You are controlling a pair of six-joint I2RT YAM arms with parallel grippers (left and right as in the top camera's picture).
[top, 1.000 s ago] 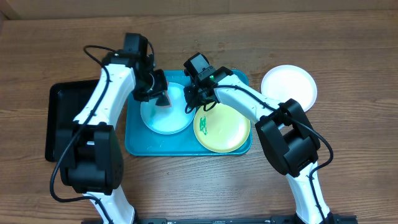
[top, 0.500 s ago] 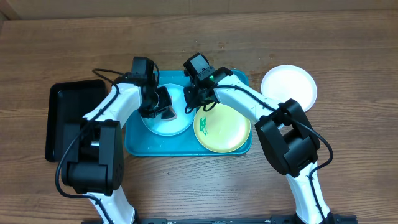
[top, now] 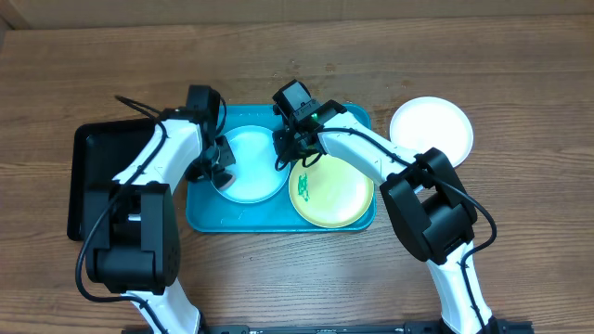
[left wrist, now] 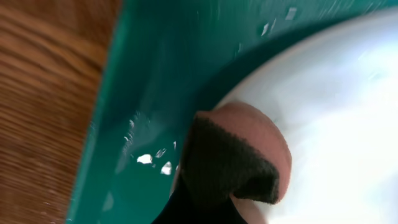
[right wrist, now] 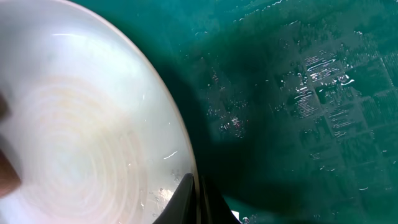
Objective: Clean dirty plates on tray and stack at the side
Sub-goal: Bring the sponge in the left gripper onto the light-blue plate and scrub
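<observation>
While the right gripper (right wrist: 194, 196) pinches the light blue plate (top: 252, 169) by its rim, the left gripper (top: 221, 169) squeezes a sponge (left wrist: 239, 146) on its other side.

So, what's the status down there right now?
Left fingers shut on sponge, at light blue plate's left edge. Right fingers shut at its right rim. Yellow-green plate smeared, right arm over its back edge.

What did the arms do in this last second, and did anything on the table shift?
The left gripper, shut on a sponge, swept it across the light blue plate from its upper middle to its left rim. The right gripper stayed pinched on that plate's right rim. The tray, yellow-green plate and white plate did not move.
</observation>
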